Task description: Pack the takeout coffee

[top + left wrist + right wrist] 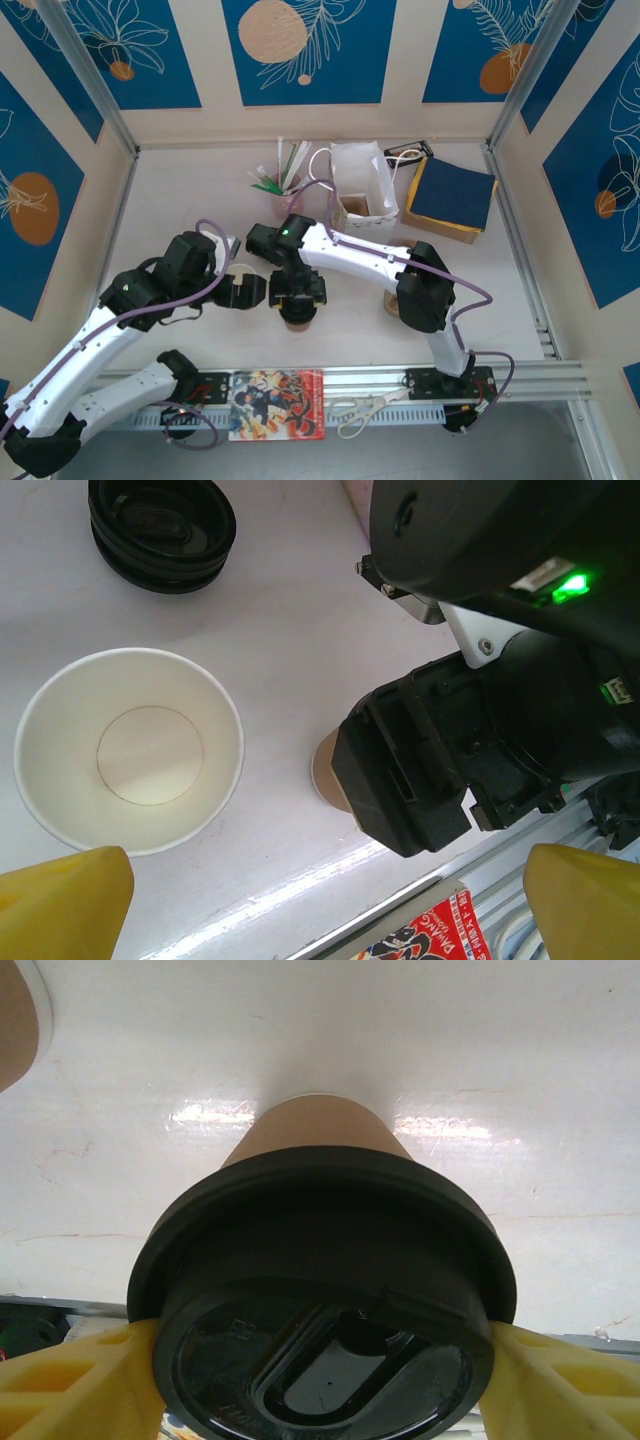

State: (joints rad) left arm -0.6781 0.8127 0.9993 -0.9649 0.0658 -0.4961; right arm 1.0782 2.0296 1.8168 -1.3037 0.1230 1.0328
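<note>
R gripper (320, 1380) sits directly over upright takeout coffee (318, 1130), fingers (80, 1385) straddling its black lid (320, 1220) at rim; can't tell if clamped. L gripper (325, 905) wide, alongside.

White arms (352, 250) with black joints (425, 295); lilac cables (470, 278); yellow fingers (70, 1385); a small green light (572, 583).

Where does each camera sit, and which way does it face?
Top external: above and behind, facing down on the table; left arm, right arm show.
Left wrist: on that arm, facing down at an open paper cup; its yellow fingertips show.
Right wrist: facing along the right claw at a lidded brown cup.
Shared: top and left wrist both show the right claw over that cup.
</note>
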